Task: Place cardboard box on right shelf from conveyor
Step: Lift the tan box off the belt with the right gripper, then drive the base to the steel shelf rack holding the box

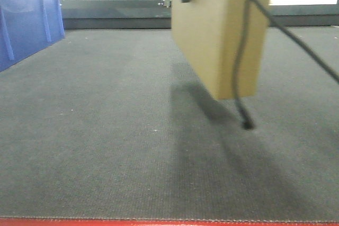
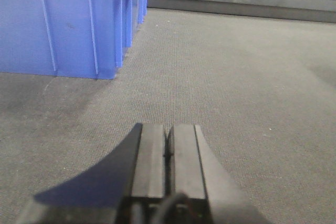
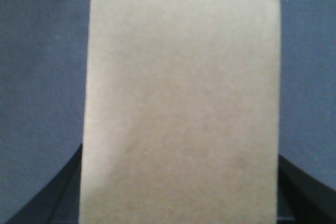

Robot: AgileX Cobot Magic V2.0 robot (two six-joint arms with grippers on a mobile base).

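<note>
Centrally, the plain tan cardboard box, a smooth flat-sided block, hangs clear of the finely woven dark grey conveyor, clamped between the dark fingers of the right gripper. On the belt stands a ribbed blue plastic bin, contents hidden; the left gripper is pressed closed, empty.

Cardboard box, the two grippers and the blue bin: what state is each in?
cardboard box: in the air above the conveyor, tilted.
right gripper: shut on the cardboard box.
left gripper: shut, holding nothing.
blue bin: upright on the conveyor.
</note>
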